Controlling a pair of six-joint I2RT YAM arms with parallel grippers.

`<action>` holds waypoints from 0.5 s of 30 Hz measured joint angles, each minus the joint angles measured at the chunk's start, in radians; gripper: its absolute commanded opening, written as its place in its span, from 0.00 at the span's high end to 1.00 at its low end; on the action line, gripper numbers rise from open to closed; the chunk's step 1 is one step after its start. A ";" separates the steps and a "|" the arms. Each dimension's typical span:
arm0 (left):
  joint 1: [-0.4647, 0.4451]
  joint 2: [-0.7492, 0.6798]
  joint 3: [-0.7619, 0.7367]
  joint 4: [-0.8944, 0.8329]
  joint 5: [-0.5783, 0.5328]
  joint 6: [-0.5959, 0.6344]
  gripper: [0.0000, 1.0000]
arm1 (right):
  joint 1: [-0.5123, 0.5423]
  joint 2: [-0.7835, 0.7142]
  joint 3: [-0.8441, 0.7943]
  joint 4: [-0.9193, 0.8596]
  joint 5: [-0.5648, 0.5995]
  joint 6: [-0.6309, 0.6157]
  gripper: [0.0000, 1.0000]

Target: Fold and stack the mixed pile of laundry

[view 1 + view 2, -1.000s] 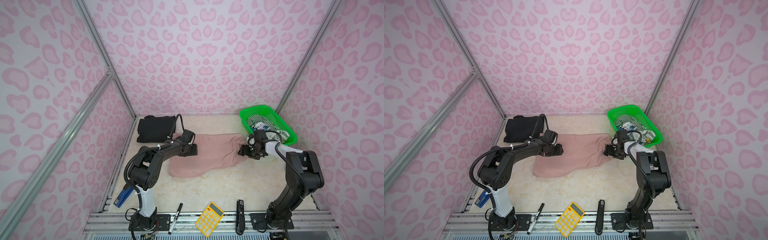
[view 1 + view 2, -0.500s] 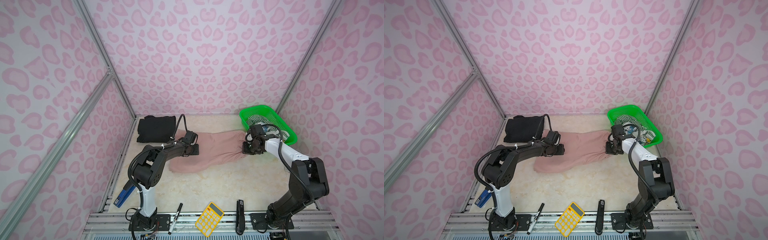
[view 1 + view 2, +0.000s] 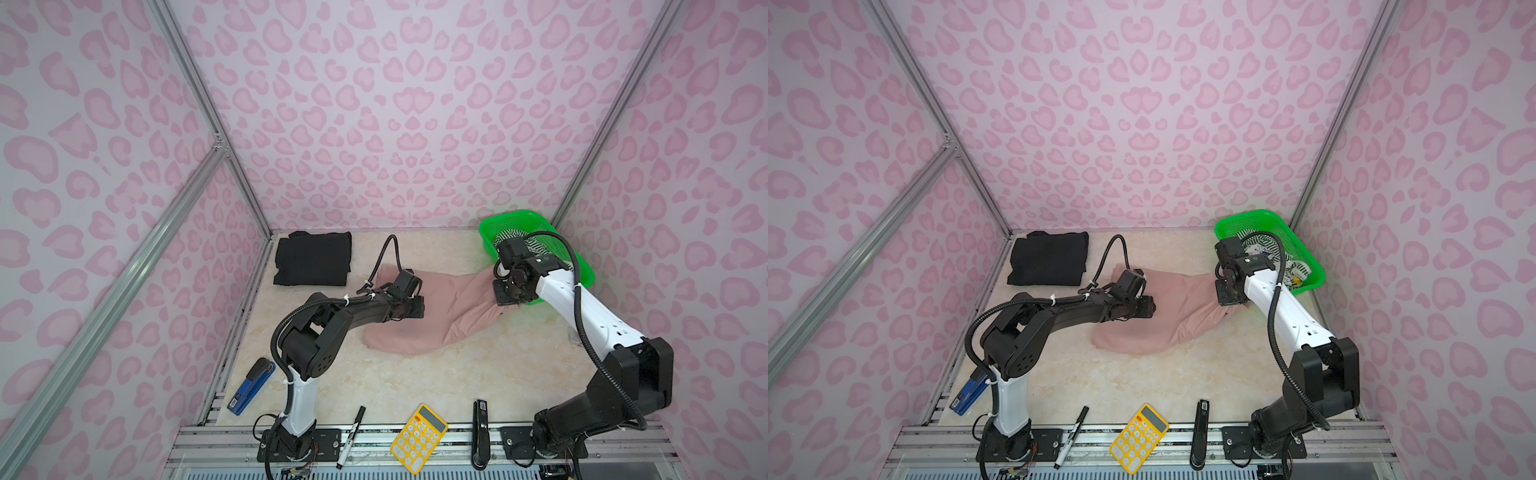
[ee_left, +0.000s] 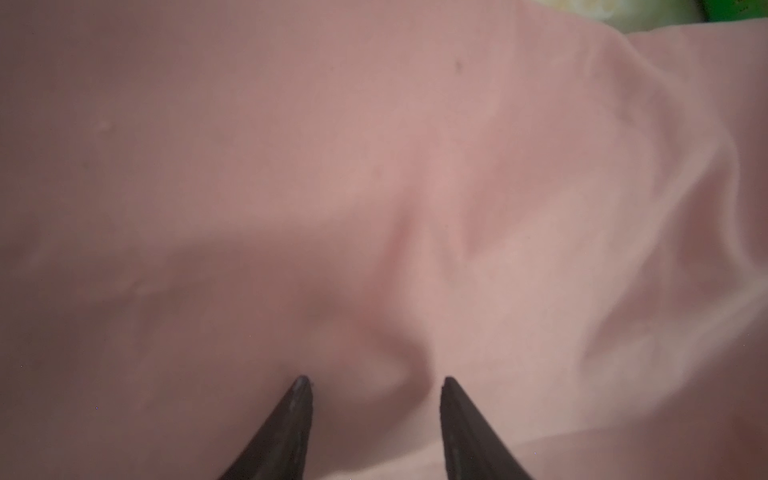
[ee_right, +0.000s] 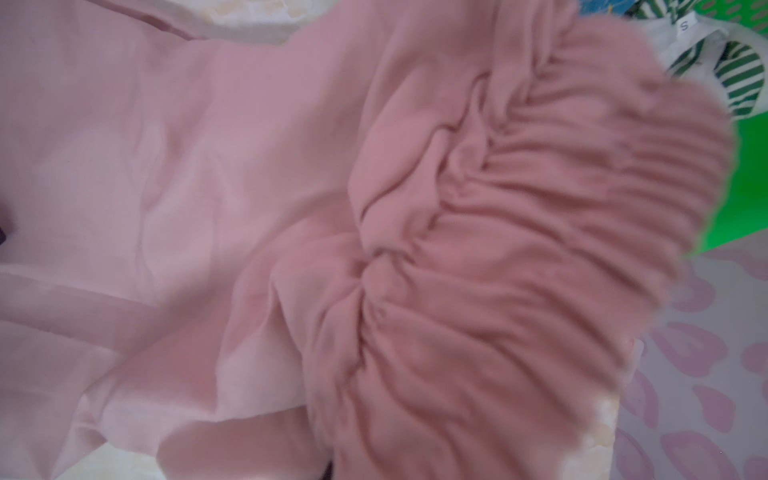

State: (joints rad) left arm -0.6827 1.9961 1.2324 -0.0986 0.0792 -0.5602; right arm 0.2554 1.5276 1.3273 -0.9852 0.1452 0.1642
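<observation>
The dusty-pink shorts (image 3: 440, 320) (image 3: 1167, 324) lie spread across the middle of the table. My right gripper (image 3: 509, 301) (image 3: 1229, 301) is shut on their gathered waistband (image 5: 519, 249) at the right end, beside the green basket (image 3: 523, 215) (image 3: 1258, 214). My left gripper (image 3: 419, 309) (image 3: 1148, 311) (image 4: 375, 382) rests on the shorts' left part. Its jaws stand apart, with a low bulge of pink cloth (image 4: 415, 166) between the tips. A folded black garment (image 3: 311, 259) (image 3: 1048, 259) lies at the back left. Striped pieces (image 3: 505, 237) (image 3: 1260, 242) (image 5: 739, 75) sit in the basket.
Along the front edge lie a blue stapler (image 3: 251, 386), a black marker (image 3: 351, 436), a yellow calculator (image 3: 419, 438) and a black bar-shaped tool (image 3: 480, 436). Patterned walls and metal frame posts close in the table on three sides.
My right gripper has shut on the waistband and drawn that end back and right toward the basket. The shorts have shifted right, and my left gripper has slid right over them.
</observation>
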 measured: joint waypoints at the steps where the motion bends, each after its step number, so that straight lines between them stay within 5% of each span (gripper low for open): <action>1: 0.000 -0.005 0.005 -0.019 0.020 -0.016 0.49 | 0.002 0.000 0.000 -0.007 0.005 0.000 1.00; 15: -0.077 0.087 0.134 0.069 0.304 -0.140 0.61 | 0.024 -0.026 -0.079 -0.002 -0.016 0.032 1.00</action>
State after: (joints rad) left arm -0.7593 2.0830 1.3666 -0.0296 0.3828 -0.7002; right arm 0.2794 1.5021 1.2488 -0.9871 0.1291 0.1967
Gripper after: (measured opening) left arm 0.419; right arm 0.073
